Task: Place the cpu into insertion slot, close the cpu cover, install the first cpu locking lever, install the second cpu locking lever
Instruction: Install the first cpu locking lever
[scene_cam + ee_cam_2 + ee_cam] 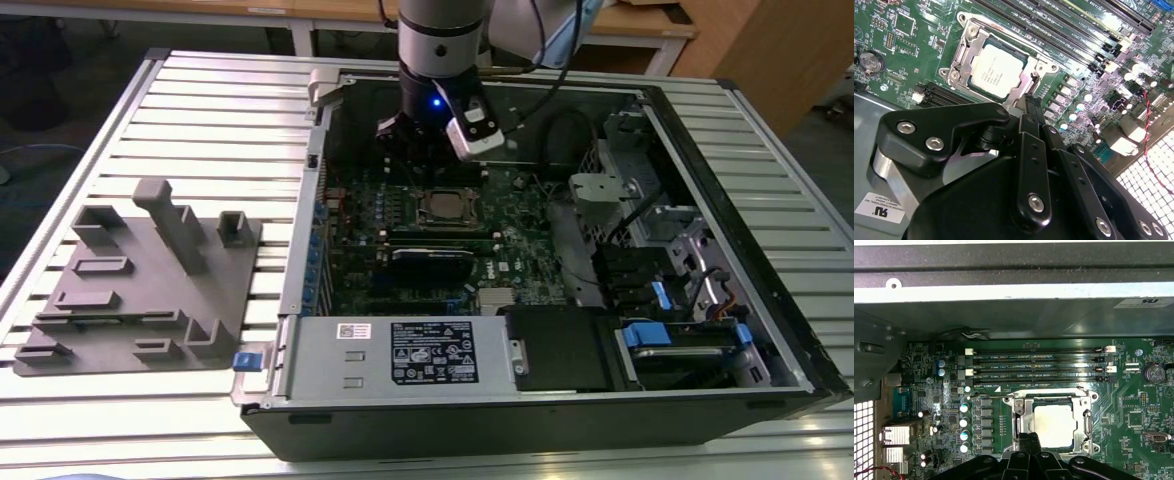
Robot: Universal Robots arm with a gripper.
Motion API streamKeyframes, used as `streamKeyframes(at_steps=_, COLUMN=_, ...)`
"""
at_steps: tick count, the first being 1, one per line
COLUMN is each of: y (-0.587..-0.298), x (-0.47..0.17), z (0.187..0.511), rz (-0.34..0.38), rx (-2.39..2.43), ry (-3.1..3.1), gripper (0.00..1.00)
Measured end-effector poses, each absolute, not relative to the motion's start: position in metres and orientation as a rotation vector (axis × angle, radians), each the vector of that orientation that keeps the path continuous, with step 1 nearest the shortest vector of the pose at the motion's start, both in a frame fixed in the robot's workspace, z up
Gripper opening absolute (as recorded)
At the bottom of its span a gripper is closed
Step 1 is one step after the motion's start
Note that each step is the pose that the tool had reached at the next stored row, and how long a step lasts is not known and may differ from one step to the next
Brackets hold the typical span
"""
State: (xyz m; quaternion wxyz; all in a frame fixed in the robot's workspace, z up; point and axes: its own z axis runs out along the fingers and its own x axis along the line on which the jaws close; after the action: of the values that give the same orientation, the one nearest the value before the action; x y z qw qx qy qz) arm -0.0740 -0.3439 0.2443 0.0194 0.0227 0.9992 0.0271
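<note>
The cpu [995,71] [1053,426] lies flat in the insertion slot [447,207] on the green motherboard, its dull silver top showing. The cpu cover [961,56] [1019,413], a silver frame, lies down over the chip's edges. A thin wire lever [1046,394] runs along one side of the socket. My gripper [1029,107] [1028,439] hovers just above the socket's edge, its black fingers shut together with nothing between them. In the exterior view the gripper [416,152] hangs over the board just beyond the socket.
The open computer case [747,230] lies on a slatted metal table. Long memory slots [1036,362] run beside the socket, with the case wall [1004,295] behind them. A grey fixture [147,280] stands on the exterior view's left. Cables and drive bays fill the case's right side.
</note>
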Motion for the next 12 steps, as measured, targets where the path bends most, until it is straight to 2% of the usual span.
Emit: streamKeyframes(at_steps=12, y=-0.3439, x=-0.0741, z=0.2516, rz=0.084, rx=0.07, ry=3.101, gripper=0.11)
